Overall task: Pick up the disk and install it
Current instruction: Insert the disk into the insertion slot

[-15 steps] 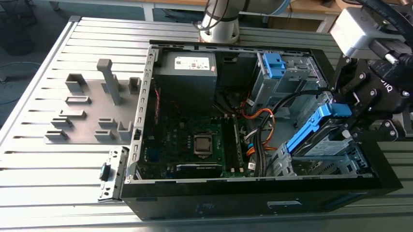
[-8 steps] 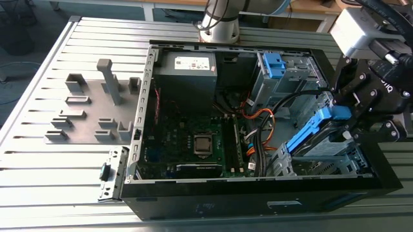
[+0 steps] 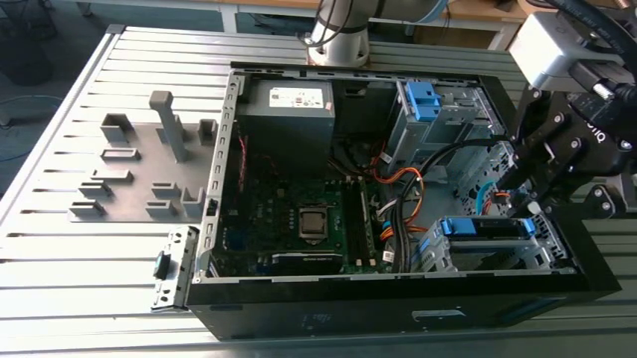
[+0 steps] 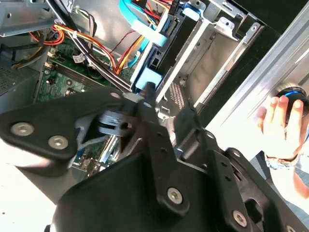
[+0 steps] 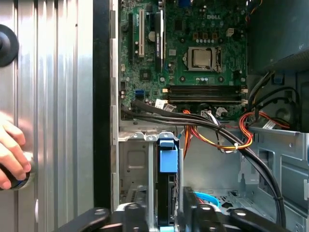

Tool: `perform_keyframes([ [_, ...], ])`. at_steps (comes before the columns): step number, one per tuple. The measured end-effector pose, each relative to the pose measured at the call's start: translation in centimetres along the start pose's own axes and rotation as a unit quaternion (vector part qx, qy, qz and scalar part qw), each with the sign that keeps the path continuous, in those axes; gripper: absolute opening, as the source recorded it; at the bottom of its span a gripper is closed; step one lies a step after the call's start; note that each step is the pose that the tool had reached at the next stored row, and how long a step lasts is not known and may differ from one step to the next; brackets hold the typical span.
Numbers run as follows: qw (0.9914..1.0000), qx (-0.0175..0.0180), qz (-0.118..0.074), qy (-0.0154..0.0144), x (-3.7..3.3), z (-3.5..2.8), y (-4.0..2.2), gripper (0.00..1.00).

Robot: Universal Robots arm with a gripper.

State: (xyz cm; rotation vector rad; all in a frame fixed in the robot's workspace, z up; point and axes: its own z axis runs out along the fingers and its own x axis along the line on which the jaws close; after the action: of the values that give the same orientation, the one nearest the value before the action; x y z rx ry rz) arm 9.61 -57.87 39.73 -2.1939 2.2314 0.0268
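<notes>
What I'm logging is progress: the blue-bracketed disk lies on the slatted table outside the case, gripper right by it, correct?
Wrong place: the disk sits in the drive cage inside the case, gripper right by it, as the first wrist view shows.

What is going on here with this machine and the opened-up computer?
A robot arm reaches into an open computer case lying on a slatted metal table. Its pincer is right at the disk, which stands on edge in the metal drive cage at one corner of the case. Beside the case, a person's hand rests on a small dark object on the table.
</notes>
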Motion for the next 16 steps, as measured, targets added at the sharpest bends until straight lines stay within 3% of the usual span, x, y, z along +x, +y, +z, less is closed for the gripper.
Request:
perform_keyframes([
  [7, 1.0, 0.0, 0.0, 0.0, 0.0, 0.01, 0.0, 0.13],
  [16, 1.0, 0.0, 0.0, 0.0, 0.0, 0.03, 0.0, 0.11],
])
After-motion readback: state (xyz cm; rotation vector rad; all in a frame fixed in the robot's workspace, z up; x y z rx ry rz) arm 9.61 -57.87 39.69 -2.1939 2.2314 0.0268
